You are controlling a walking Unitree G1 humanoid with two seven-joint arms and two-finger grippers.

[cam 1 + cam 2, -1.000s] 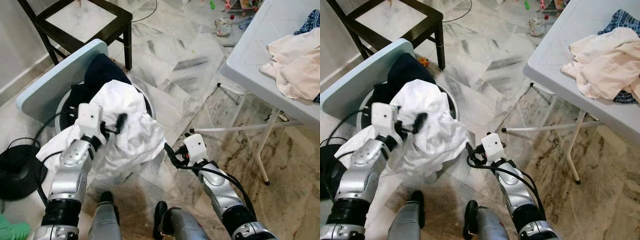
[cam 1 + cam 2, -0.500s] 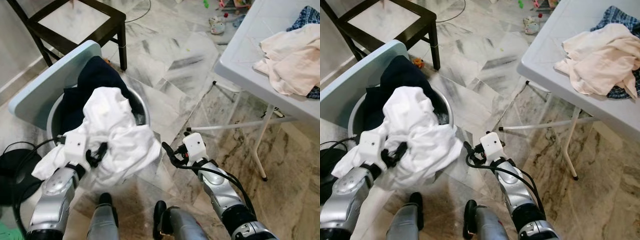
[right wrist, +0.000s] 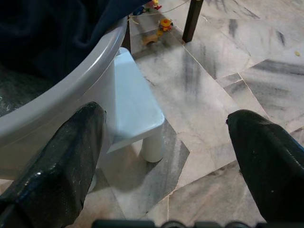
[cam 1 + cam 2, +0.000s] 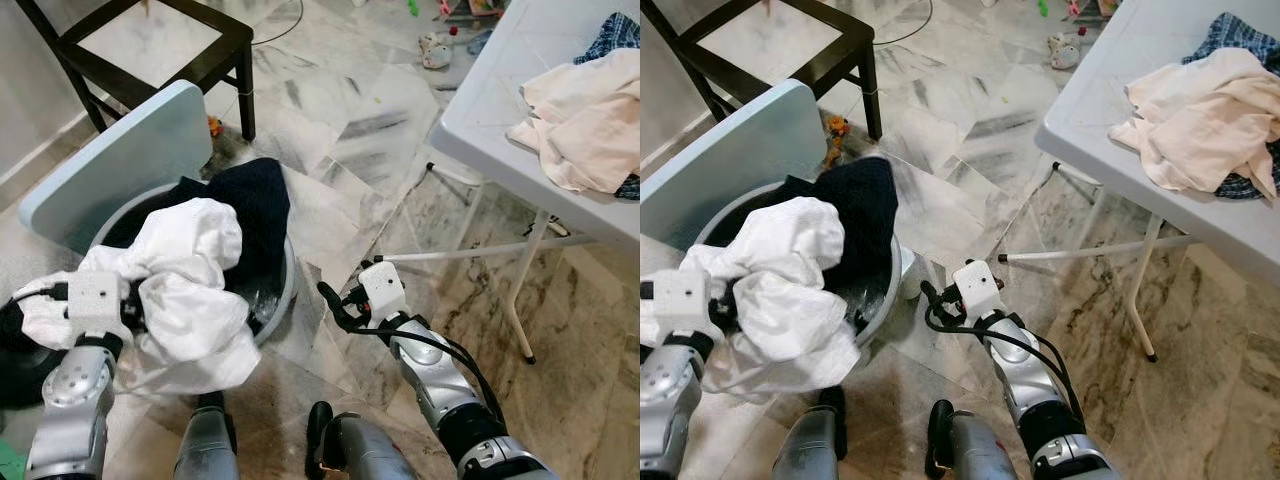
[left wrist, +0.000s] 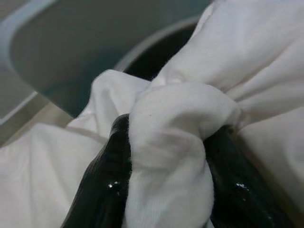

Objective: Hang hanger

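Your left hand [image 5: 166,190] is clamped on a thick fold of white cloth [image 4: 185,300]; in the left wrist view the soft, matte cotton bulges up between the two glossy black fingers [image 5: 102,185], which press it from both sides. The rest of that crumpled white cloth spills in rounded folds over the near rim of a round grey plastic tub [image 4: 885,285] standing on a low stool, and part of it hangs down outside the tub toward your legs. A dark navy garment [image 4: 255,205] lies bunched in the tub behind the white cloth and drapes over the far rim. A flat pale blue board [image 4: 120,160] with rounded corners leans tilted against the tub's far left side.

Your right hand [image 3: 166,156] hangs low over the glossy, grey-veined marble floor [image 4: 370,110], just beside the tub's right wall, with its textured black fingers spread wide and nothing between them. Near it, the small pale blue plastic stool [image 3: 133,114] with a stubby round leg juts out from under the tub.

You won't find a hanger anywhere I can make out. A dark wooden chair [image 4: 150,40] stands beyond the tub. To your right is a white folding table [image 4: 500,110] with a rumpled cream cloth [image 4: 585,115] heaped at its right edge.
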